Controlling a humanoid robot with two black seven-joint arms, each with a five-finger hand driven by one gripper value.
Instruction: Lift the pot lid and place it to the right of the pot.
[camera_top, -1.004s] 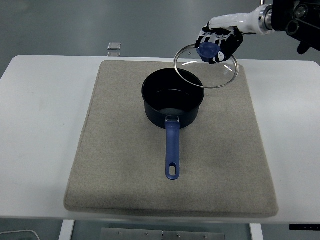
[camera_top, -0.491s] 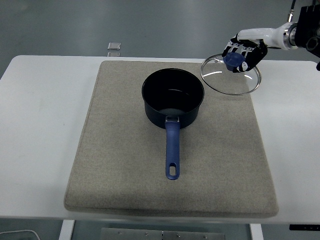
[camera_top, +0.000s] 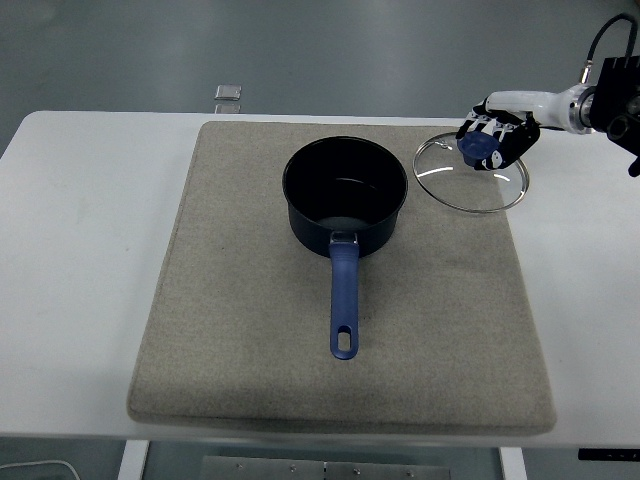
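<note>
Right hand (camera_top: 497, 142) grips lid (camera_top: 471, 175) over the mat's (camera_top: 250, 330) right edge.

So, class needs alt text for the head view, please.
The robot's right hand grips a glass lid by its blue knob, right of an open dark blue pot on a grey mat covering a white table.

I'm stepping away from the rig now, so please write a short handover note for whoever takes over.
Right hand: shut on the blue knob of the glass lid, holding it at the mat's right edge.
Left hand: not in view.
Pot: open, on the mat, handle pointing to the near edge.
Done: lid is off and to the right of the pot.
Left: whether the lid rests on the surface is unclear; set it down fully, release the knob, withdraw the hand.
</note>
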